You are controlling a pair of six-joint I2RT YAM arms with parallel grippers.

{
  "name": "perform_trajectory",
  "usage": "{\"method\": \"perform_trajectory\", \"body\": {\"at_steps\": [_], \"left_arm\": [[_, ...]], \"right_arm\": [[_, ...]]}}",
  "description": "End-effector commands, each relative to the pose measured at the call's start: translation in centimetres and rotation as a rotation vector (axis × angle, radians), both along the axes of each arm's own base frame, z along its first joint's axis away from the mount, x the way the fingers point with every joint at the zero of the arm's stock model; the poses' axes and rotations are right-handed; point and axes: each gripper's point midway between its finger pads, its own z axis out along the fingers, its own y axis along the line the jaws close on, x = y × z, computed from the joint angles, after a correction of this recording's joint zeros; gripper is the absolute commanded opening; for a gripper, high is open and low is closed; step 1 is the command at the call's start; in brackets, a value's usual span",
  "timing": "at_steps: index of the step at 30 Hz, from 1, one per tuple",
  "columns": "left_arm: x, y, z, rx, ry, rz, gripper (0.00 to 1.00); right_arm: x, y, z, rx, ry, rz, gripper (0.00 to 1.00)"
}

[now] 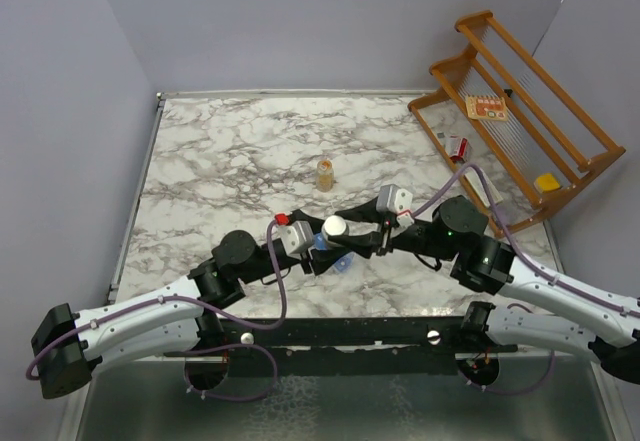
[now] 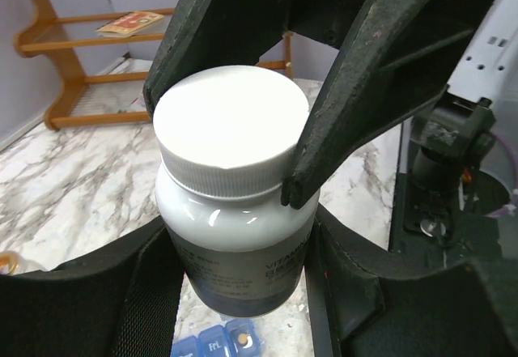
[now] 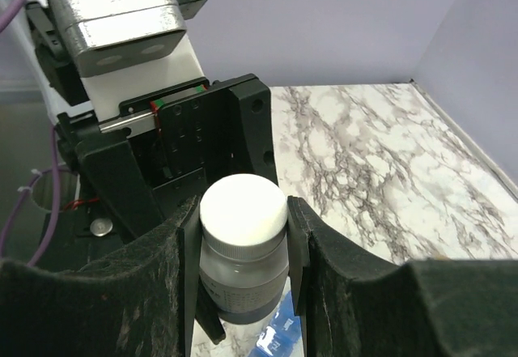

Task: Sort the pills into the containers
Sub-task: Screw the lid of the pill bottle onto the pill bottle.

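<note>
Nearest you, the translucent blue strip of lidded pill containers (image 2: 214, 345) lies on the marble bench (image 1: 220, 161), just under the white-capped round plastic bottle (image 2: 231, 171). Your left claw (image 2: 235, 272) is clamped on that bottle's body, and your right claw (image 3: 243, 240) on its cap. Beyond stand a small amber bottle (image 1: 326, 173) and a wooden rack (image 1: 520, 111).

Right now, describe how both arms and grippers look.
The left arm and right arm have white shells and black joints. The left gripper and right gripper are matte black. Purple cables run along both arms.
</note>
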Motion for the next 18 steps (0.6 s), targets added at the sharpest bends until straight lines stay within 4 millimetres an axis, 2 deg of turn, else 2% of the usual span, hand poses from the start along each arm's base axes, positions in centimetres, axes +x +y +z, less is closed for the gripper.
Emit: {"method": "perform_trajectory", "body": {"at_steps": [1,11,18], "left_arm": [[2.2,1.9,7.8,-0.212,-0.105,0.154,0.00],[4.1,2.6,8.8,-0.269,-0.127,0.268,0.00],[4.8,2.5,10.6,-0.327,-0.156,0.296,0.00]], "right_arm": [[1.3,0.0,-5.2,-0.128,0.082,-0.079,0.08],[4.4,0.7,-6.7,-0.113,0.106,-0.225,0.08],[6.0,1.2,-8.0,-0.154,0.094,-0.281,0.08]]}}
